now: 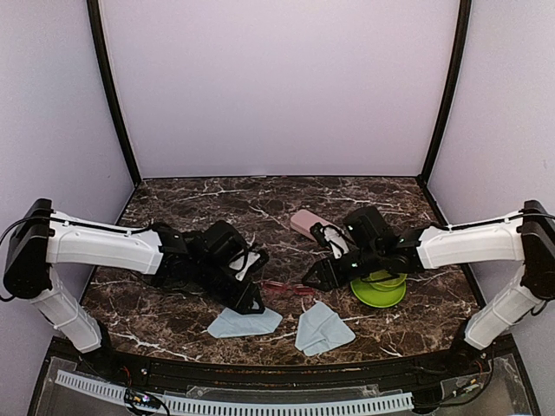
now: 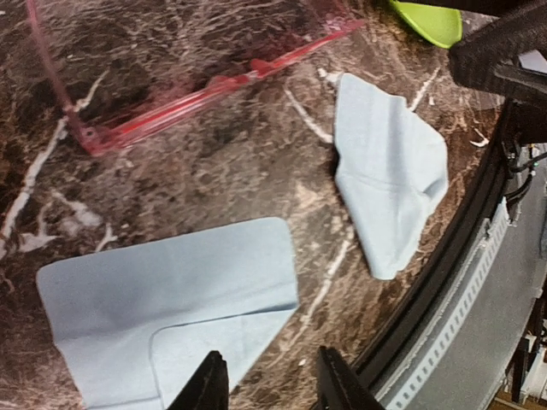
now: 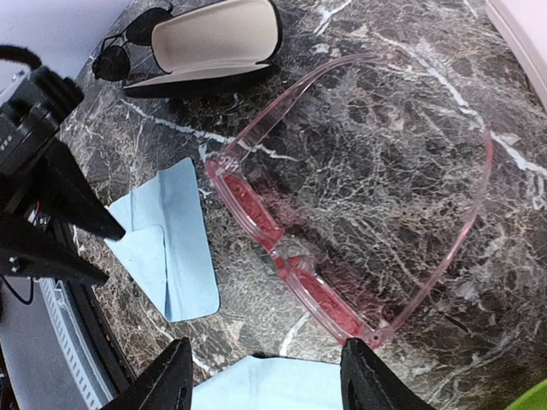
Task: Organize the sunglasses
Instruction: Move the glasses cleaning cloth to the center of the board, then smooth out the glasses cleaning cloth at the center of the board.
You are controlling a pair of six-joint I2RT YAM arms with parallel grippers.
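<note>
The red-pink sunglasses [image 3: 282, 248] lie unfolded on the marble, between the two grippers [image 1: 290, 288]. Their lens front crosses the top of the left wrist view [image 2: 205, 85]. My right gripper [image 3: 269, 380] hangs open just above them, with nothing between its fingers. My left gripper [image 2: 272, 389] is open too, low over the corner of a light blue cloth [image 2: 171, 299] and holding nothing. The black sunglasses [image 3: 128, 43] lie beside an open black case [image 3: 214, 38] at the far left of the right wrist view.
A second blue cloth [image 1: 323, 329] lies near the front edge, to the right of the first [image 1: 244, 322]. A pink case [image 1: 305, 224] sits behind the right gripper [image 1: 319, 276], and a green plate [image 1: 379, 289] under the right arm.
</note>
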